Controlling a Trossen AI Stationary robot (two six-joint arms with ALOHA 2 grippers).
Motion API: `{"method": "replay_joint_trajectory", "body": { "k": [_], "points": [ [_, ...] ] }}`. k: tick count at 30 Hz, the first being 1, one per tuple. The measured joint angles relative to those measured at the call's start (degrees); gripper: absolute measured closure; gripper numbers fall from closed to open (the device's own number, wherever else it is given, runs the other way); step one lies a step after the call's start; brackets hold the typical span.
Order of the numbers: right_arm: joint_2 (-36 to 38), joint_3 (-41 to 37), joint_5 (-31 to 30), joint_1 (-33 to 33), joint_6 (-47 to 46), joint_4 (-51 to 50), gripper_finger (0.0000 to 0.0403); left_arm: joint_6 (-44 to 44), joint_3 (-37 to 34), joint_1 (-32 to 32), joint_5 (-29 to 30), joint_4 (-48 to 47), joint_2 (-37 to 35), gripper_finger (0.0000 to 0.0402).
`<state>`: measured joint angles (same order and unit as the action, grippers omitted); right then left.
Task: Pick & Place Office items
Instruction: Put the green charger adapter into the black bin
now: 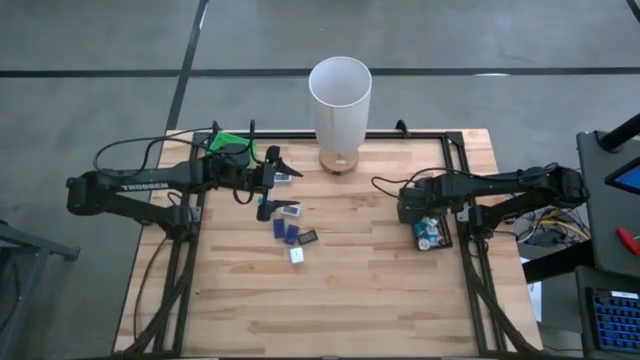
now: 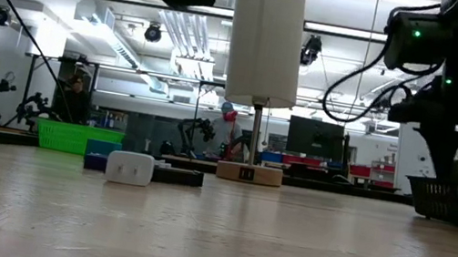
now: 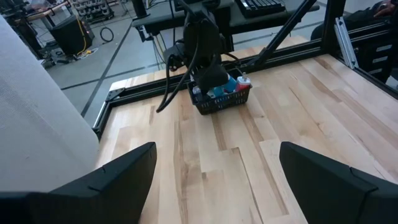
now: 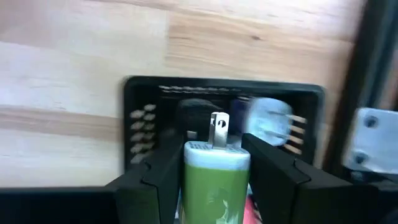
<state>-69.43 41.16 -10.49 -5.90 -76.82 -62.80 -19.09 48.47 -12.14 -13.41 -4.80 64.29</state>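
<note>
Two arms: the right gripper low over the bench (image 1: 340, 290), the left one raised well above it, one at each side edge.
Right gripper (image 4: 217, 180): hangs directly over the black basket (image 4: 224, 93) at the bench's right edge, its fingers pinching a green plug-like item (image 4: 216, 180) with a metal prong pointing forward; it looks like a drop into the basket is in hand.
Why held so: the item is centred over the basket's opening, so that letting go would land it inside rather than on the wood.
Basket contents: several items already lie in it, blue and teal ones among them; the rest is too blurred to name.
Left gripper (image 1: 270, 180): fingers spread wide and holding nothing, near the bench's left edge just beside the green tray (image 1: 228, 143).
Loose office items (image 1: 290, 225): a small cluster of dark blue and white pieces on the wood left of centre, just off the left gripper and well apart from the basket.
White cylinder (image 1: 340, 100): upright at the far edge, mid-bench.
Open room: bare wood lies between cluster and basket, and across the whole near half, so a carry across looks unobstructed.
Tight spots: the basket sits against the frame rail at the right edge, leaving little side room.
</note>
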Motion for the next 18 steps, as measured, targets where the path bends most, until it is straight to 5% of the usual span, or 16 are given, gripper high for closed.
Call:
{"method": "replay_joint_trajectory", "body": {
  "k": [18],
  "points": [
    [0.0, 1.3, -0.2, 0.0, 2.3, 1.3, 0.0200, 0.0, 0.0, 0.0, 0.0, 0.0, 0.0, 0.0055]
  ]
}}
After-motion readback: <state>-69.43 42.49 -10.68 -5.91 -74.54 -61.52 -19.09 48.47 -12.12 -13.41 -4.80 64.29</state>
